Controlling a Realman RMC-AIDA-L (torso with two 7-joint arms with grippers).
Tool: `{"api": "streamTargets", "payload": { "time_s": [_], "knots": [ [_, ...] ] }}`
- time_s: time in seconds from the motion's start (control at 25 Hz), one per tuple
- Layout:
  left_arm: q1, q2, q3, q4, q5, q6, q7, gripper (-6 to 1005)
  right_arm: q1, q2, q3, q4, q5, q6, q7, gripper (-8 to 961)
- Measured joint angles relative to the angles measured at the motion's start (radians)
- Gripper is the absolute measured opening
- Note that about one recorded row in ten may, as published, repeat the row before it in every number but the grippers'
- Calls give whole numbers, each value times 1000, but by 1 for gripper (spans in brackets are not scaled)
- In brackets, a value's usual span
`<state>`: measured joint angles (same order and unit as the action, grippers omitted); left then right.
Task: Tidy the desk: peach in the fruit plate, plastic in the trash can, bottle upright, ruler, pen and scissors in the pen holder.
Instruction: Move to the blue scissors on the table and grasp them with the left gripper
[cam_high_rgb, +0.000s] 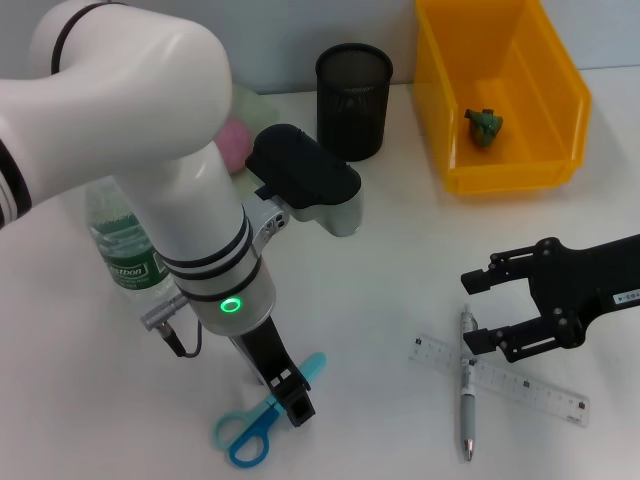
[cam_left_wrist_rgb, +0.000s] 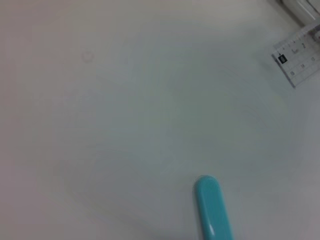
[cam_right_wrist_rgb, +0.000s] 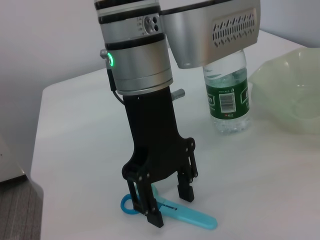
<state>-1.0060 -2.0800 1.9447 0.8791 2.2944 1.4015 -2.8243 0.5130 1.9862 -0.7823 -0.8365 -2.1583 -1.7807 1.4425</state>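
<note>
Scissors (cam_high_rgb: 262, 414): blue-handled, flat on the desk (cam_high_rgb: 380, 330) at near left; closed blade cover points far-right.
Left gripper (cam_high_rgb: 290, 395): pointing straight down over the scissors, fingers parted and straddling the blade section, tips at or just above the desk; nothing gripped.
Pen (cam_high_rgb: 467, 400): near right, lying across the ruler (cam_high_rgb: 500, 378), the two touching.
Right gripper (cam_high_rgb: 482, 310): low over the desk beside the far end of the pen, jaws wide apart, holding nothing.
Bottle (cam_high_rgb: 120, 245): upright at left, partly hidden behind the left arm.
Peach (cam_high_rgb: 236, 142): far left, mostly hidden by the arm, seated in the fruit plate (cam_right_wrist_rgb: 290, 95).
Pen holder (cam_high_rgb: 354, 100): far centre, upright.
Trash can (cam_high_rgb: 500, 95): far right, a small green crumpled item (cam_high_rgb: 484, 126) inside.
</note>
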Motion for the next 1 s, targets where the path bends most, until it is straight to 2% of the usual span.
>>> {"api": "streamTargets", "payload": {
  "time_s": [0.44, 0.88, 1.0],
  "knots": [
    [-6, 0, 0, 7, -1, 5, 3, 640, -1, 2, 0, -1, -2, 1, -2, 700],
    [-9, 0, 0, 10, -4, 9, -1, 403, -1, 1, 0, -3, -9, 1, -4, 697],
    [-9, 0, 2, 11, -4, 5, -2, 389, -1, 0, 0, -3, -9, 1, -7, 697]
  ]
}}
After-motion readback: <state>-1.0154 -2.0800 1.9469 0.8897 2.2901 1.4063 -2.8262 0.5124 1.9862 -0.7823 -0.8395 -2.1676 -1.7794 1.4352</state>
